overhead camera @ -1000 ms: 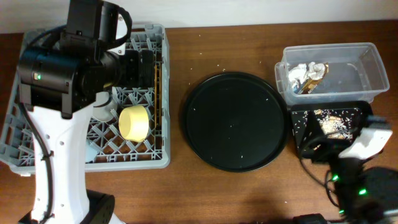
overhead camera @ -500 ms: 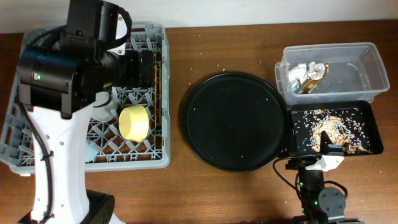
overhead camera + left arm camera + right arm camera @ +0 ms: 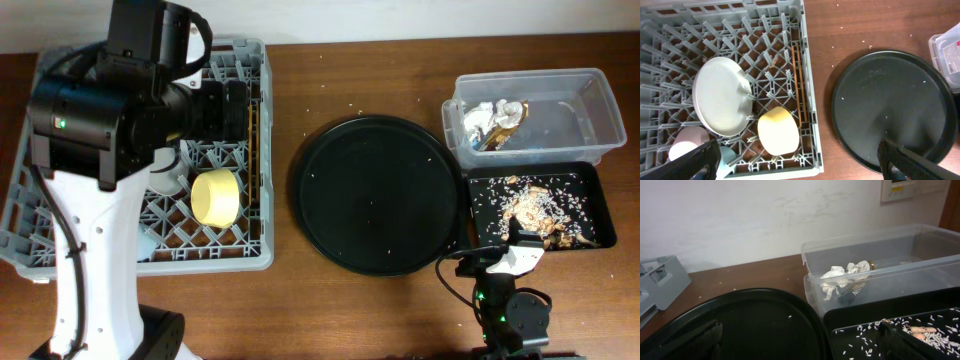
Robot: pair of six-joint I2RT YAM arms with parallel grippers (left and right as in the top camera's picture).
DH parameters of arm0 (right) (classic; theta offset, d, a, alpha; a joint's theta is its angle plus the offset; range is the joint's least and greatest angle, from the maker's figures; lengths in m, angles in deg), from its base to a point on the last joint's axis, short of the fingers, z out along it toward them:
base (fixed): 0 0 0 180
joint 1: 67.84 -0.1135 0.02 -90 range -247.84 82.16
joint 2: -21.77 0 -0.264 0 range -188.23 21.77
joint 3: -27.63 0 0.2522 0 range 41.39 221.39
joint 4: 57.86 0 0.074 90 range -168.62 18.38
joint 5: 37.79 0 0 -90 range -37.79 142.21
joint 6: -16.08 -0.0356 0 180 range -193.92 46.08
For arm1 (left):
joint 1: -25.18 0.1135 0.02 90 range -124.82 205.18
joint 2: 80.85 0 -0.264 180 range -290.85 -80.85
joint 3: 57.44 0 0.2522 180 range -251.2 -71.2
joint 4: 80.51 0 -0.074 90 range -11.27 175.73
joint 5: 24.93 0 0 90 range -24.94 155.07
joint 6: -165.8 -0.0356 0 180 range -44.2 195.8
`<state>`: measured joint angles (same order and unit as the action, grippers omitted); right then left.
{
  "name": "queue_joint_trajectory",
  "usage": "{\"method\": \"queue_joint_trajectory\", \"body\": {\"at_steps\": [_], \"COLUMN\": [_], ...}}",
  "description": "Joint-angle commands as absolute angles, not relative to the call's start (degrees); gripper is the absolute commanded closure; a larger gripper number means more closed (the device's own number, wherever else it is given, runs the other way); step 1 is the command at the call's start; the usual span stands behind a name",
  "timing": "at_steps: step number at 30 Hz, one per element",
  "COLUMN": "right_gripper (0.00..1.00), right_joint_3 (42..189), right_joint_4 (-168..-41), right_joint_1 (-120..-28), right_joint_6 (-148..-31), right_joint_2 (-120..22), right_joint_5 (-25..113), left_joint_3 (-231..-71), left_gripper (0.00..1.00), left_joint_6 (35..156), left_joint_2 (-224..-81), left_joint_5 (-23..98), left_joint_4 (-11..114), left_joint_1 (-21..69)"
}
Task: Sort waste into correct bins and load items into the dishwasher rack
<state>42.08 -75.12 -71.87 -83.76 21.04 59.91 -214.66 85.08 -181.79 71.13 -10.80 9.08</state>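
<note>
So the big change: a second ago the right gripper (image 3: 519, 243) was over the black bin (image 3: 590, 178). Now the arm's folded back to the front edge of the table, right of the round tray (image 3: 378, 195) and nearer than it. Its fingers are spread wide with nothing between them. To me that reads like it dumped its last load and is parking, so the waste side is probably finished.

The black bin is just right of the round tray, and now that the arm's mostly out of the way you can see most of it. The scraps (image 3: 535, 205) are piled across the middle with pale grains scattered around.

Behind the bin, right of the round tray and further back, is the tub (image 3: 600, 95). The napkin (image 3: 478, 120) and wrapper (image 3: 505, 125) are bunched at its near-left end and the rest is bare.

The round tray has nothing on it but a few specks. A few more are on the table behind it, which I doubt counts.

Left of the round tray is the rack (image 3: 765, 35), and it looks fully loaded:
- bowl (image 3: 216, 197) on its side
- plate (image 3: 720, 102) leaning in the pegs
- pink cup (image 3: 687, 142) and blue cup (image 3: 730, 156) at the near corner
- chopsticks (image 3: 798, 82) along the wall closest to the round tray

The left gripper (image 3: 800, 157) hasn't budged over the rack. It's spread wide too and holding nothing.

Honestly it looks done, or about as close as it gets.
</note>
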Motion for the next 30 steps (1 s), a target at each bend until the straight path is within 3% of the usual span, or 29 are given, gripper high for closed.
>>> {"method": "queue_joint_trajectory", "body": {"at_steps": [1, 4, 7, 13, 18, 24, 30], "right_gripper": [0.02, 0.02, 0.02, 0.01, 0.02, 0.01, 0.02], "right_joint_3": [41.7, 41.7, 41.7, 41.7, 41.7, 41.7, 41.7], "right_joint_4": [-75.5, -75.5, -75.5, -75.5, -75.5, -75.5, -75.5], "right_joint_1": [-71.6, -71.6, -71.6, -71.6, -71.6, -71.6, -71.6], "right_joint_6": [-83.3, -83.3, -83.3, -83.3, -83.3, -83.3, -83.3], "right_joint_2": [21.2, 21.2, 21.2, 21.3, 21.2, 21.2, 21.2], "right_joint_5": [60.4, 60.4, 60.4, 60.4, 60.4, 60.4, 60.4], "left_joint_3": [-214.7, -211.7, -195.7, -145.5, -112.1, -86.2, -71.8], "left_gripper": [0.00, 0.00, 0.00, 0.00, 0.00, 0.00, 0.00], "left_joint_6": [85.2, 85.1, 78.7, 73.5, 73.6, 73.6, 73.5], "left_joint_2": [-182.1, -180.0, -171.3, -141.8, -116.7, -92.0, -82.1], "left_joint_5": [73.8, 77.0, 75.4, 65.8, 64.6, 59.9, 61.3], "left_joint_4": [-10.6, 1.3, 18.0, 52.4, 71.9, 81.7, 90.5], "left_joint_1": [9.0, 9.5, 9.6, 19.0, 24.5, 29.8, 30.4]}}
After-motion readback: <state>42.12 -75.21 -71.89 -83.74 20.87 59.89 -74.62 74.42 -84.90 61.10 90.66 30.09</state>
